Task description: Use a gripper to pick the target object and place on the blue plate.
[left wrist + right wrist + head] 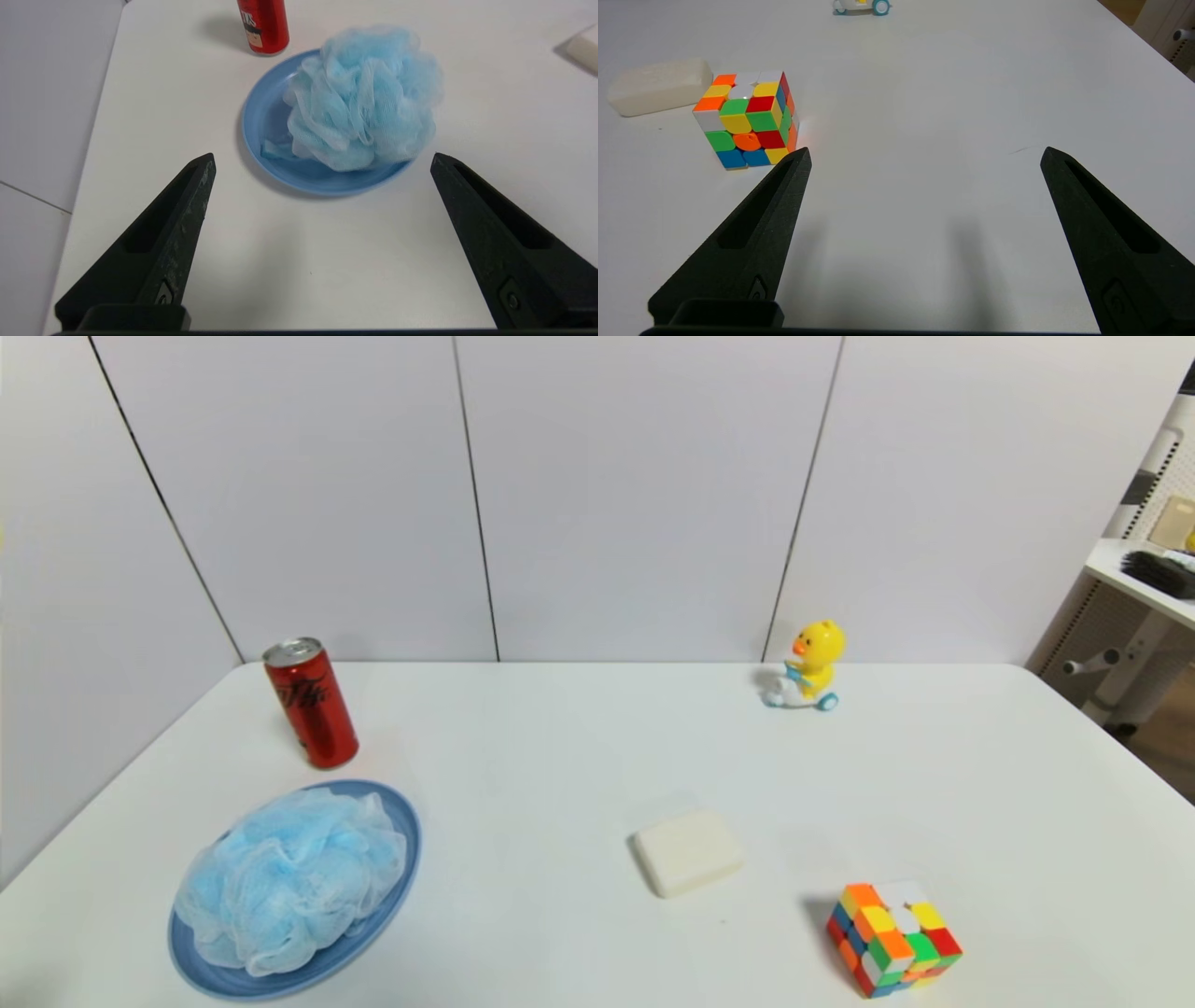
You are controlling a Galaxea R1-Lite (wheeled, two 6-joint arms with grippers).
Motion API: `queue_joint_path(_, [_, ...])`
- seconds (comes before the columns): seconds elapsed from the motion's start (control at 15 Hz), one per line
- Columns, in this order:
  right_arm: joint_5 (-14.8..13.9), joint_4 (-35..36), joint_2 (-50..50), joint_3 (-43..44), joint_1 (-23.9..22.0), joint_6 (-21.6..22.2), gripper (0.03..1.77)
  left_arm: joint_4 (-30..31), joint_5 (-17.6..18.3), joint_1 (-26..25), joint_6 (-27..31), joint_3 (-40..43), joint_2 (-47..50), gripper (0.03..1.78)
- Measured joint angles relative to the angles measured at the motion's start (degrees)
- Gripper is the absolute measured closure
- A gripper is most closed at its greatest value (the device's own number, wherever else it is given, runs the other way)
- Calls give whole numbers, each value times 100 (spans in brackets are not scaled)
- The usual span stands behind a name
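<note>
The fluffy light-blue bath pouf (291, 875) (363, 95) rests on the blue plate (400, 840) (261, 121) at the table's near left. My left gripper (322, 161) is open, held back from the plate with bare table between its fingers. My right gripper (924, 156) is open too, over bare table beside the colour cube, holding nothing. Neither arm shows in the head view.
A red can (311, 702) (262, 24) stands just behind the plate. A white soap bar (689, 852) (658, 86) lies mid-table, a colour cube (892, 936) (748, 119) near the front right, a yellow duck toy (808, 665) at the back. A shelf (1144, 574) stands beyond the right edge.
</note>
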State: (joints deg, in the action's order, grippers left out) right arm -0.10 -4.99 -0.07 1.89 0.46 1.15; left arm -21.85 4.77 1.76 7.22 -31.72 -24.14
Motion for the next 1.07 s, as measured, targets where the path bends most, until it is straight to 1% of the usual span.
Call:
queue_joint_path(0.27, [0, -2, 0, -2, -2, 0, 10, 79, 107, -94, -24, 1287, 1646, 14])
queue_joint_path(0.4, [2, 0, 0, -2, -2, 1, 10, 385, 110, -113, -59, 1786, 2087, 14])
queue_joint_path(0.53, [0, 0, 0, -2, -2, 0, 10, 980, 85, -118, -59, 2338, 2280, 13])
queue_joint_path(0.67, [0, 0, 0, -2, 0, 4, 10, 1887, -160, -124, -2, 2944, 2374, 12])
queue_joint_path(0.73, [0, 0, 0, -2, 5, 1, 10, 2108, -262, -124, -61, 3046, 2395, 12])
queue_joint_path(0.93, [2, 2, 0, -2, 5, 0, 10, 2147, -450, -127, -628, 3156, 2416, 12])
queue_joint_path(1.07, [2, 0, 0, -2, 5, 0, 10, 2149, -477, -127, -669, 3170, 2423, 12])
